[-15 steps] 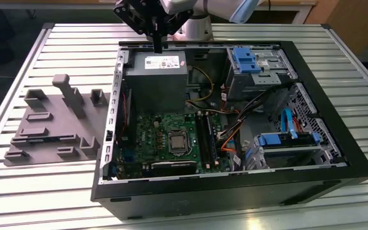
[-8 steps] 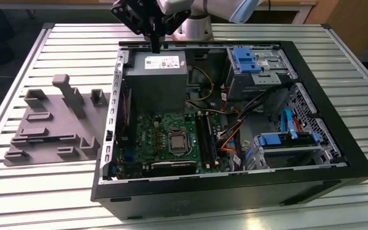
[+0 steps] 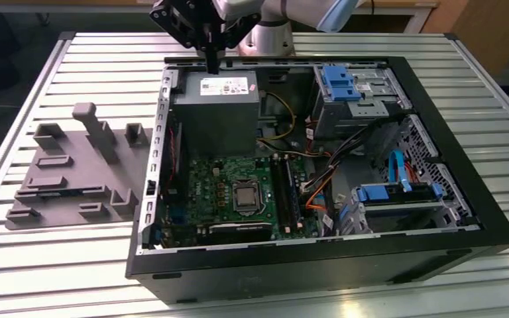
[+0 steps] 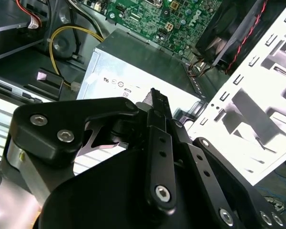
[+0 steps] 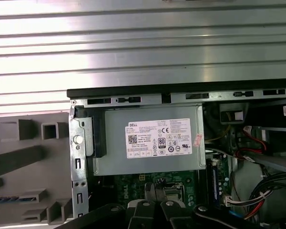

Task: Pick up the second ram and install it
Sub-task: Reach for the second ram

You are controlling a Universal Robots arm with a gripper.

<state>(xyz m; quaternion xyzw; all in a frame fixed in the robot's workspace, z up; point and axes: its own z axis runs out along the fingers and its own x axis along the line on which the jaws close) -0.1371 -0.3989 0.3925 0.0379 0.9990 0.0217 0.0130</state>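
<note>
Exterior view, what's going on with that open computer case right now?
A robot arm's end effector hovers over the open computer case, just above the grey power supply at the case's upper edge in the exterior view. It looks shut, with nothing held. The green motherboard lies in front of the power supply. A grey moulded fixture sits on the slatted table, to the exterior view's left of the case.

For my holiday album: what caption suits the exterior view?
Robot pincer poised above the power supply of an open computer case, grey holder tray alongside on a slatted table.
</note>
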